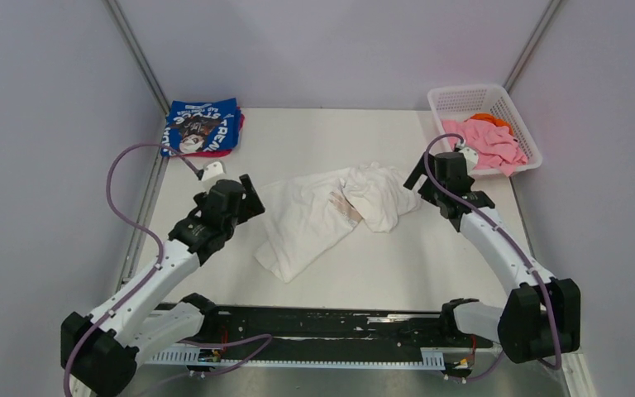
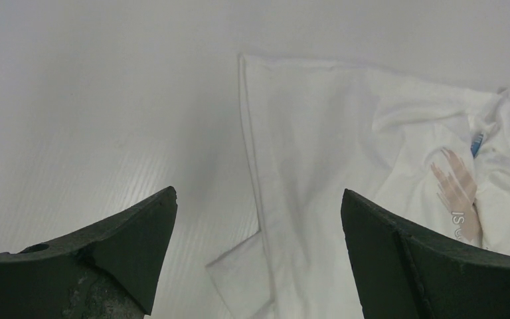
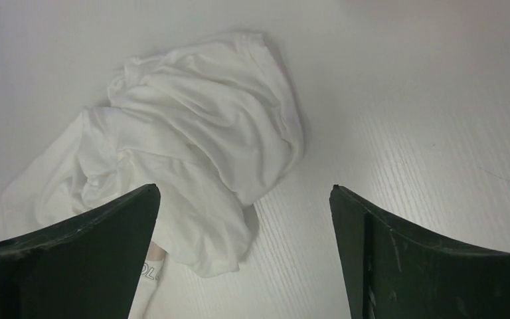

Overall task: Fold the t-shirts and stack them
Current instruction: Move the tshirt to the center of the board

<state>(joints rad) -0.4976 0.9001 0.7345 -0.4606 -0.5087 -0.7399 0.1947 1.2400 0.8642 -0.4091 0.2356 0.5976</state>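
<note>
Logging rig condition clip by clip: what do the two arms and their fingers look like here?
The left arm and right arm match: white tubular links between bulky black joints. A purple cable loops loosely along each. The fingers are matte black wedges, slightly scuffed, tapering to blunt tips. No readable markings.

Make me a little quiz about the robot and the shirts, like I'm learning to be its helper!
1. True or false: the white t-shirt lies neatly folded.
2. Where is the pink t-shirt? A: in the basket. B: spread flat in the middle of the table. C: pinched by an arm.
3. Fill in: the left gripper and the right gripper are both ____, holding nothing.

Key: 1 false, it is crumpled. 2 A. 3 open.
</note>
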